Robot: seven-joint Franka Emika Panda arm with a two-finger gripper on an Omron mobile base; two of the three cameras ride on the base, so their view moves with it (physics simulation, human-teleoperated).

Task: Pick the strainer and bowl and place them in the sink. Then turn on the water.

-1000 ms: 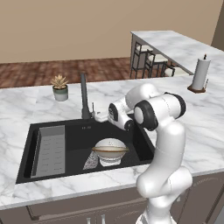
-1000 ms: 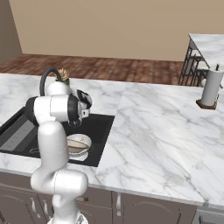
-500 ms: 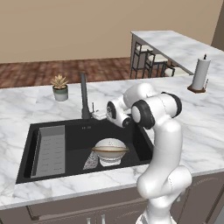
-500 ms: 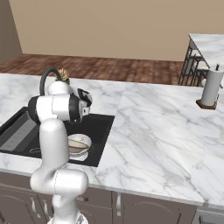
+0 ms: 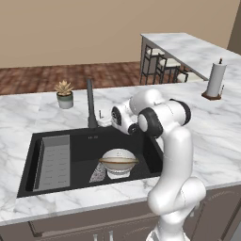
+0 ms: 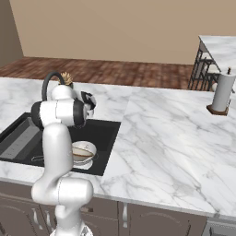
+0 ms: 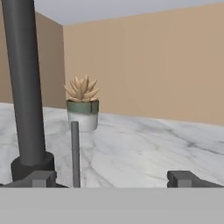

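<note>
The tan bowl with a brown rim sits in the black sink, right of the grey ribbed tray. The silver mesh strainer lies against the bowl's left side. From the right base view the bowl shows its pale inside. My gripper hovers open at the back rim, just right of the tall dark faucet. In the hand view the gripper holds nothing; the faucet post and a thin lever stand near the left fingertip. No water runs.
A small potted succulent stands on the marble counter behind the faucet. A paper towel holder stands at the far right. My own arm rises over the sink's right edge. Stools stand beyond the far counter.
The hand has crept a little to the left, closer to the faucet base. Bowl and strainer have stayed put in the sink.
</note>
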